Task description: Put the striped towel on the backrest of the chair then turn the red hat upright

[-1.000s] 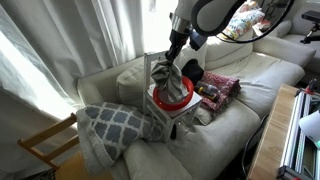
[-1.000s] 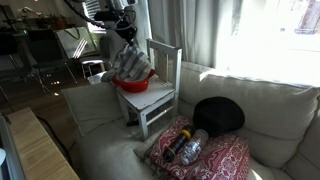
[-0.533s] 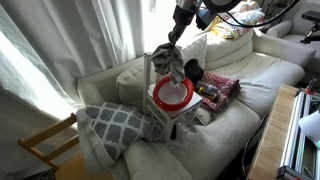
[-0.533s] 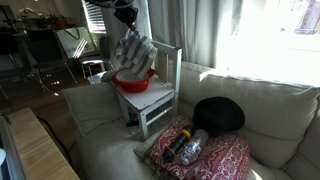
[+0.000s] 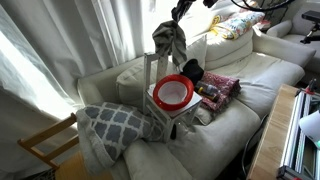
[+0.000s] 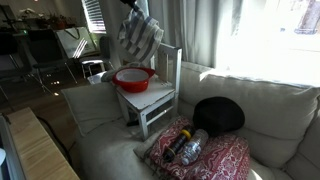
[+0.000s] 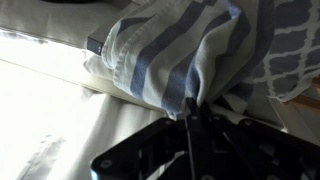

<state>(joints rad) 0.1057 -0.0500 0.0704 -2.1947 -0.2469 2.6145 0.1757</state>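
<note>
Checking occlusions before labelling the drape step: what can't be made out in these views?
The hand: cut off by the top edge in both exterior views; dark and blurred in the wrist view.
The chair backrest: top rail partly hidden behind the striped towel in an exterior view.
The red hat: absent from the wrist view, largely filled by the towel.

1. I see the striped towel (image 5: 168,38), blue-grey and white bands, bunched up and hanging in the air above the small white chair (image 6: 170,65). It is clear of both seat and backrest (its gathered top is pinched in the gripper (image 7: 190,113)).
2. The red hat (image 5: 172,93) sits on the chair seat upside down, with its opening upward and the pale inside showing. It is well below the towel and not touching it.
</note>
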